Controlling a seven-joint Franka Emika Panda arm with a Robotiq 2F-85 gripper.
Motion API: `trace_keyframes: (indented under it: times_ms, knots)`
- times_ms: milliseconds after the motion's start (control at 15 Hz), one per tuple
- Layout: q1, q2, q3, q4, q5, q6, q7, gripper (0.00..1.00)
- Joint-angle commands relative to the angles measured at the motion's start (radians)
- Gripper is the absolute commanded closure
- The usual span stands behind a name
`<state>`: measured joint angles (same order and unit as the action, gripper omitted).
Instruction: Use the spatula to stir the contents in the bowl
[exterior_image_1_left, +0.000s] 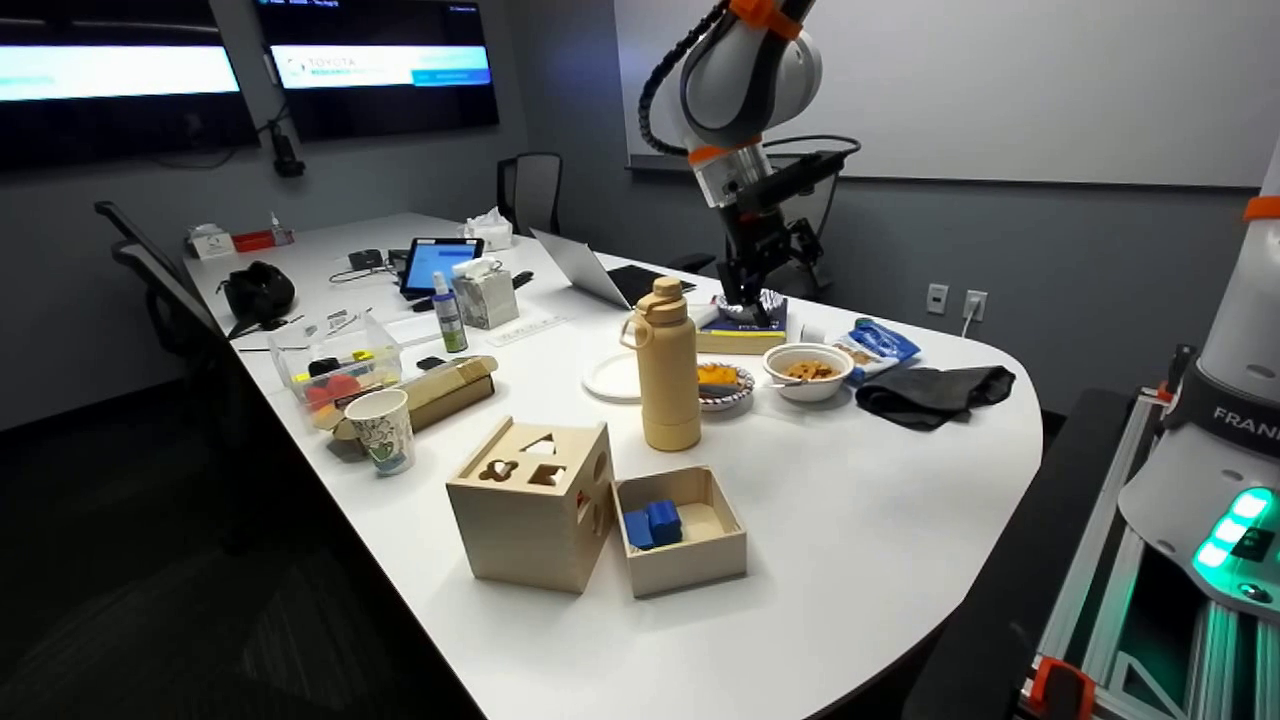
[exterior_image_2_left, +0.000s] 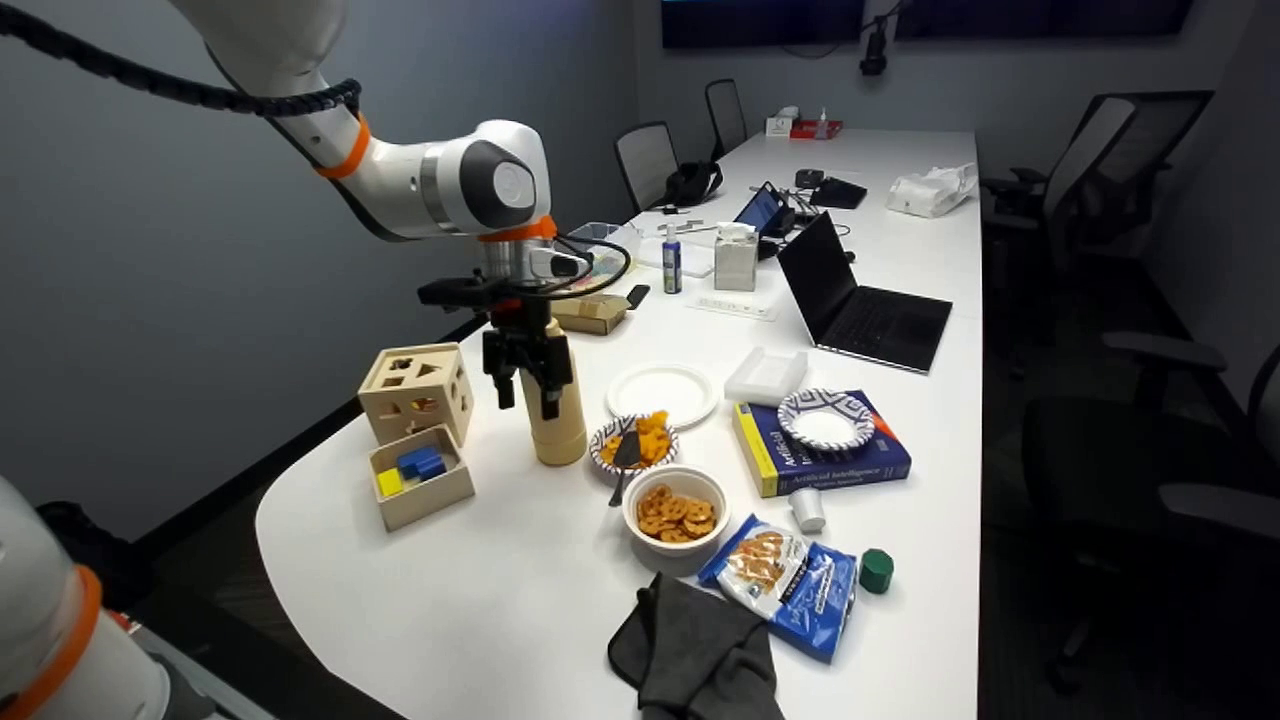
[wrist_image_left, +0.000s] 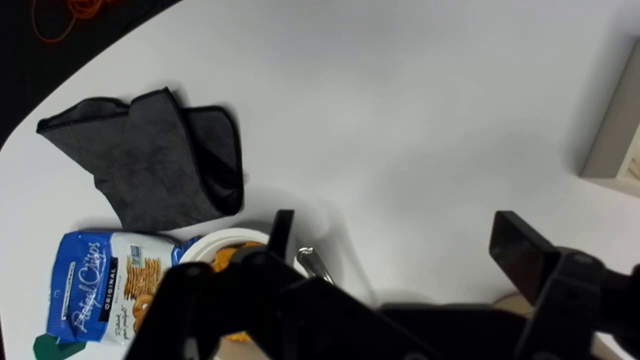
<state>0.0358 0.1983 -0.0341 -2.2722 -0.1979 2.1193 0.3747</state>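
Masking much of white bowl (wrist_image_left: 209, 245), spatula (wrist_image_left: 314, 264) in wrist view: spread claw (wrist_image_left: 395, 223).

Spatula hndl (wrist_image_left: 315, 265) looks shiny mtl, cloth (wrist_image_left: 150, 165) matt.

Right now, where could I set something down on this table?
The white table is bare between the wooden block tray and dark gray cloth; a smaller patch separates cardboard box and white plate. Around the pretzel bowl it's crowded: spatula, orange-filled patterned bowl, Pretzel Crisps bag.
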Motion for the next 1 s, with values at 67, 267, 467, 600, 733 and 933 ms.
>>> trace_keyframes:
  times_ms: [67,267,467,600,733,933]
  knots:
    - [0.023,0.075,-0.037,-0.031,-0.154,0.218,0.094,0.00]
    - [0.066,0.114,-0.081,-0.059,-0.310,0.350,0.197,0.00]
    - [0.131,0.140,-0.150,-0.085,-0.505,0.435,0.343,0.00]
    - [0.152,0.156,-0.176,-0.094,-0.630,0.461,0.439,0.00]
    - [0.155,0.177,-0.179,-0.091,-0.729,0.463,0.518,0.00]
    - [0.142,0.209,-0.163,-0.083,-0.850,0.455,0.616,0.00]
